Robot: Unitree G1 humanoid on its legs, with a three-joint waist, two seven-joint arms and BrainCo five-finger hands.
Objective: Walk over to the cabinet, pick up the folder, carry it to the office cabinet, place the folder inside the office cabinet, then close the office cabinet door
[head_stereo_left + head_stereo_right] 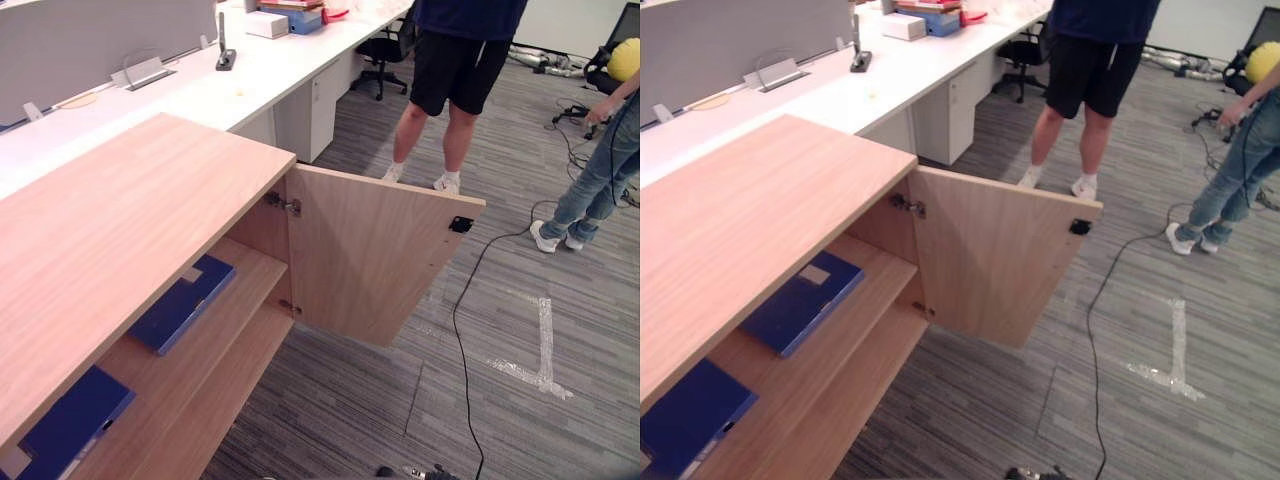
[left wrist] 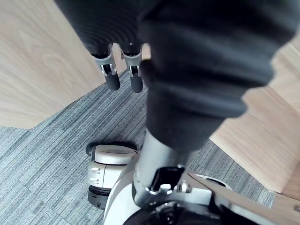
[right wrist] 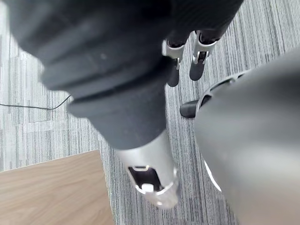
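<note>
– On the upper shelf of the office cabinet (image 1: 120, 220): flat blue folder (image 1: 182, 303), pale label. Second blue folder (image 1: 68, 420) further along. Light wood grain, door (image 1: 370, 260) stands open.
– Hands?
– Wrist views: left hand (image 2: 112, 79) and right hand (image 3: 197, 68) over striped grey carpet (image 1: 520, 420), fingers straight, holding nothing.

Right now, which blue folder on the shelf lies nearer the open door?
The labelled folder, close to the door; the other folder lies farther along the shelf.
</note>
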